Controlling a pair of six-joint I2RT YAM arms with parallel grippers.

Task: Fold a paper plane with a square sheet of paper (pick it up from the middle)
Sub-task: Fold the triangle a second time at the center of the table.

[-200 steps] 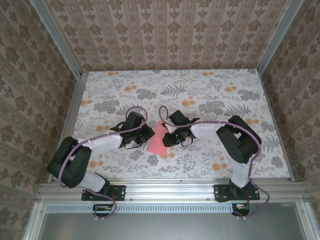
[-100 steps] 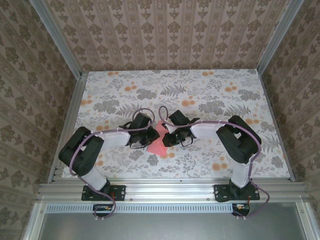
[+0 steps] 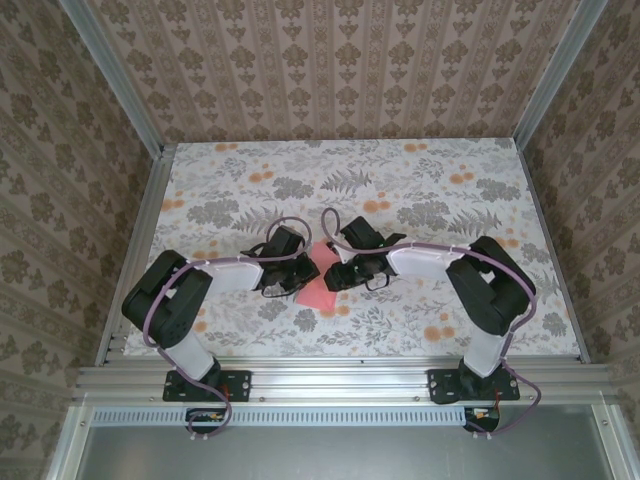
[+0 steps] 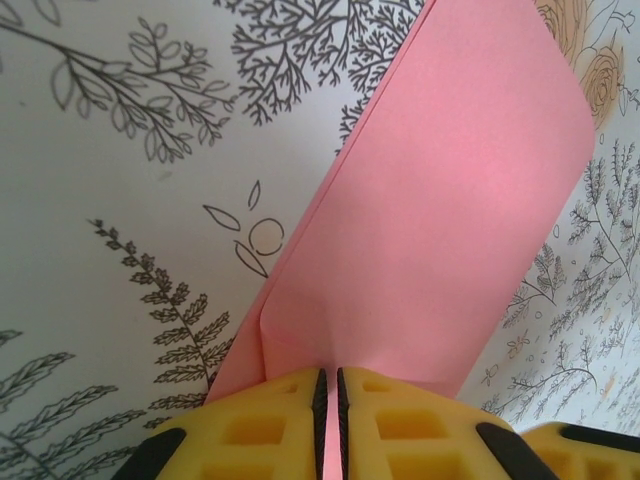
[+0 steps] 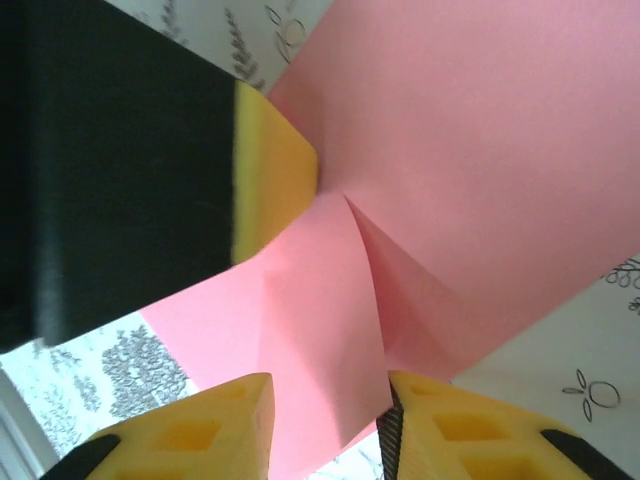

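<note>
Both arms reach low and inward, meeting at the middle of the floral-printed surface (image 3: 400, 180). The left pincer (image 4: 330, 385) is clenched on the thin salmon-pink paper (image 4: 440, 220), which is smooth and sharply creased. The right pincer (image 5: 330, 400) is released, its yellow fingers (image 5: 200, 430) astride a flap.

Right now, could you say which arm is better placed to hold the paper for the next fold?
Left: its hand is shut on the paper; the right hand is open around a flap.

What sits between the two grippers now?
The pink paper. The top view shows it spanning the gap between left gripper and right gripper; the left wrist view shows the left one shut on it.
</note>
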